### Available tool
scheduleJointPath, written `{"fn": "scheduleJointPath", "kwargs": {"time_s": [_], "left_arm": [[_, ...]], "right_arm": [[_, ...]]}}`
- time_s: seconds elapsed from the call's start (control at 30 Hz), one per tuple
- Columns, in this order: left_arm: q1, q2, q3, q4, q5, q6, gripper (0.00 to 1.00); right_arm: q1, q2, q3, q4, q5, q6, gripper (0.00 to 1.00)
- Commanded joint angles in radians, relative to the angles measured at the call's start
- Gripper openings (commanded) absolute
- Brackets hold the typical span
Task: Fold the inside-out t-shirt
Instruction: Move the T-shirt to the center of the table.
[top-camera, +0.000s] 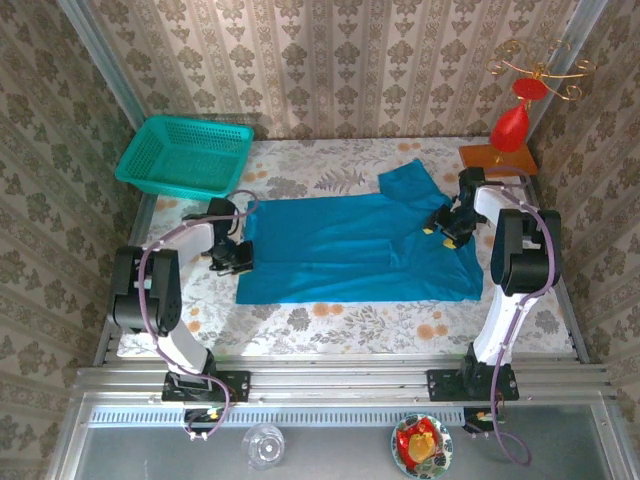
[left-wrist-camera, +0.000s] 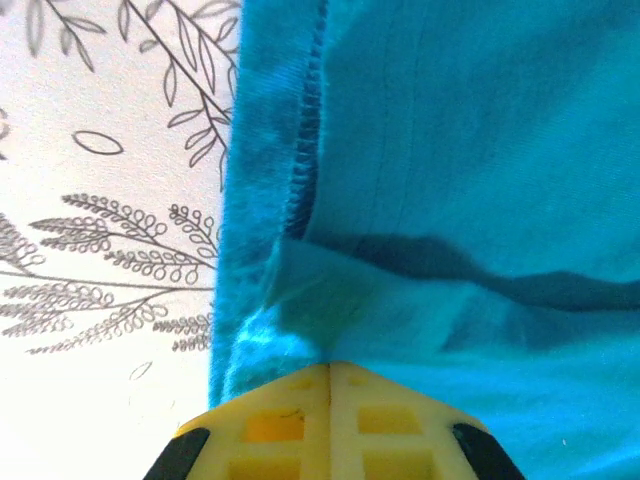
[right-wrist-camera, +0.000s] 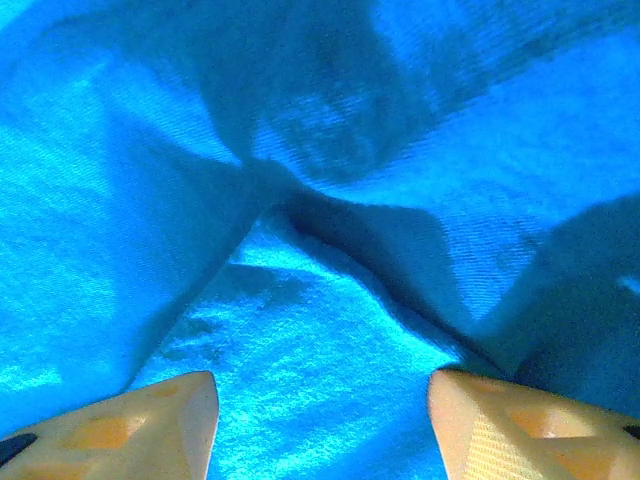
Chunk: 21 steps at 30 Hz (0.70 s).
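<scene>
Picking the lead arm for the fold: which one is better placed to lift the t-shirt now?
Left. The left end effector is shut on the blue t-shirt's stitched edge. The right end effector stands open over the fabric, gripping nothing, so it would likely need to grasp first.

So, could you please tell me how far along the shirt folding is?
Done: the t-shirt's near side is folded in over the body. In hand: the left gripper pinches its stitched edge; the right gripper hangs open over the fabric. Left: the far side with its sleeve is still to be folded.
</scene>
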<state>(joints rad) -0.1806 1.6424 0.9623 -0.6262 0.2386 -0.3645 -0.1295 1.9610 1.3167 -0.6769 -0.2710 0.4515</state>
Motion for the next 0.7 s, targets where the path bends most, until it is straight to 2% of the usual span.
{"fn": "scheduleJointPath", "kwargs": {"time_s": [0.0, 0.17, 0.33, 0.53, 0.67], "left_arm": [[0.018, -0.104, -0.012, -0.043, -0.011, 0.007, 0.06], [0.041, -0.202, -0.086, -0.079, -0.003, -0.003, 0.14], [0.036, -0.247, -0.177, -0.074, 0.005, -0.019, 0.18], [0.021, -0.242, -0.206, -0.033, 0.085, -0.065, 0.26], [0.022, -0.237, -0.23, -0.013, 0.102, -0.072, 0.28]], "right_arm": [[-0.018, 0.019, 0.006, -0.028, 0.081, -0.003, 0.61], [-0.025, 0.001, 0.025, -0.057, 0.105, -0.026, 0.61], [-0.024, -0.036, 0.025, -0.054, 0.065, -0.018, 0.61], [-0.022, -0.103, 0.018, -0.063, 0.026, -0.004, 0.61], [-0.022, -0.152, 0.016, -0.078, 0.016, 0.002, 0.61]]}}
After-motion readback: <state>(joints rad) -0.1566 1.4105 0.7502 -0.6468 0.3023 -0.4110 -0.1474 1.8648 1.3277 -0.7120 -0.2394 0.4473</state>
